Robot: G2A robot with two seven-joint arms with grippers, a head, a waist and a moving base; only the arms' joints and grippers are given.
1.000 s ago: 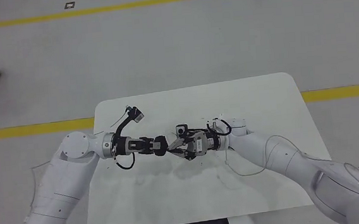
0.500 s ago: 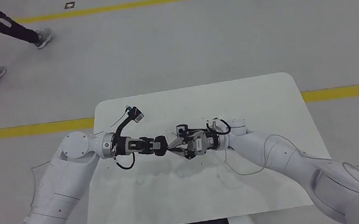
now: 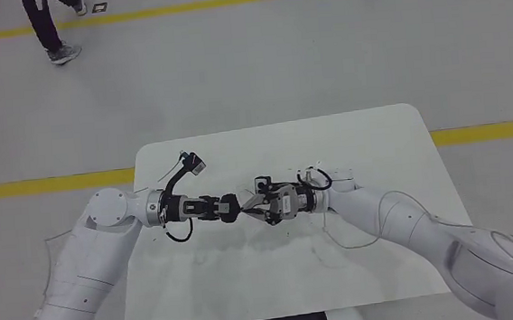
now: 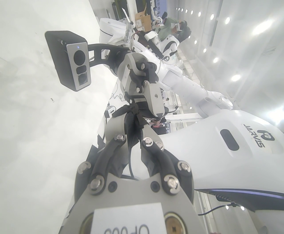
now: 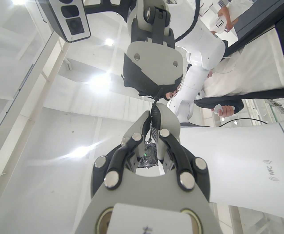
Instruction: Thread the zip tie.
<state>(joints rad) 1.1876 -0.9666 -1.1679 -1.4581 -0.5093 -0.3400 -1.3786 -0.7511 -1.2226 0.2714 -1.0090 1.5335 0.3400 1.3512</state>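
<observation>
We note the left pincer (image 4: 131, 110) and right pincer (image 5: 153, 112) each pinching the black zip tie (image 5: 155, 102), tips nearly meeting; we judge slow, square feeding between them works best.

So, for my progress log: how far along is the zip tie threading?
Done: zip tie gripped by both left gripper and right gripper. In hand: they meet tip to tip above the table. Left: pulling it through; a closed loop isn't visible yet.

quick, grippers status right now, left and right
Left gripper: closed, holding the zip tie.
Right gripper: closed, holding the same zip tie.
</observation>
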